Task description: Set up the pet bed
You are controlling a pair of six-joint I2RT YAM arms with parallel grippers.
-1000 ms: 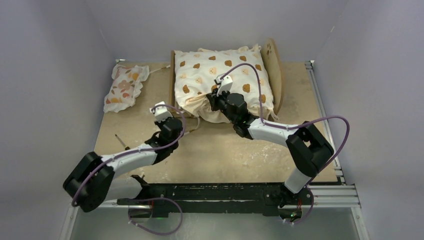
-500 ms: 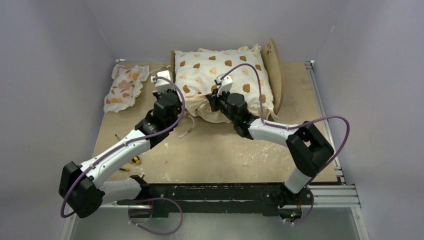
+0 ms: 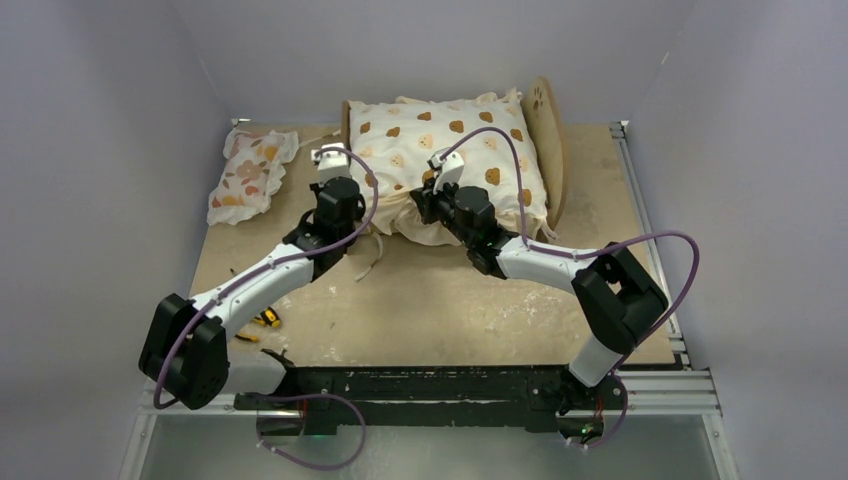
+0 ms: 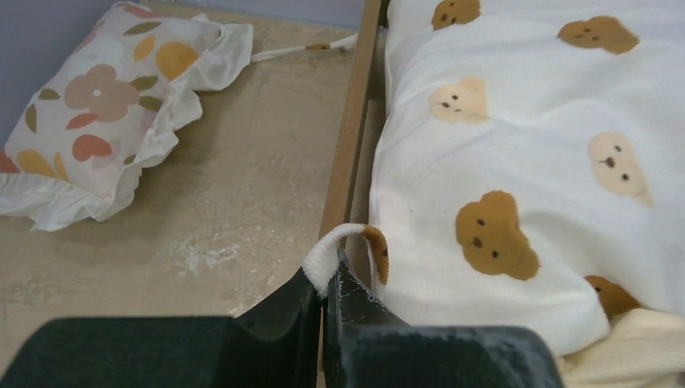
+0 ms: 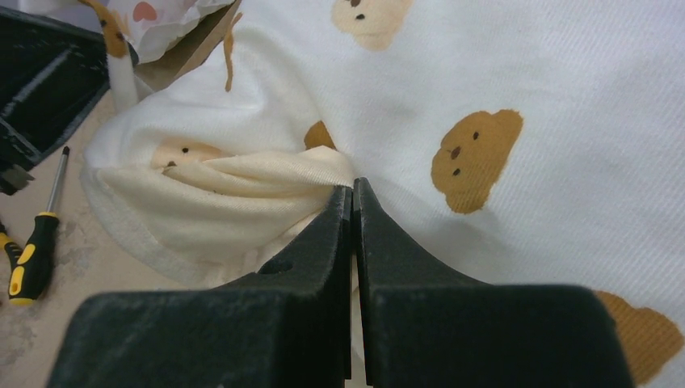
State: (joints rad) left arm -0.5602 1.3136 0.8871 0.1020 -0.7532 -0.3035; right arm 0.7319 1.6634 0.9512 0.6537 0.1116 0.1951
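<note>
Sandy bench [image 3: 450, 290], bed [image 3: 552, 150] at 12 o'clock: left fingers [image 4: 279, 315] pinch a thin cushion tie and right fingers [image 5: 319, 242] a cushion [image 3: 470, 135] fold, so a tug may slip them or skid the bed.

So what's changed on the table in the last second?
The left gripper swung away from the bases, up beside the side rail of the light-wood pet bed, shut on a thin tie of the cream bear-print cushion. The right gripper stayed clamped on that cushion; bed and small floral ruffled pillow did not move.
</note>
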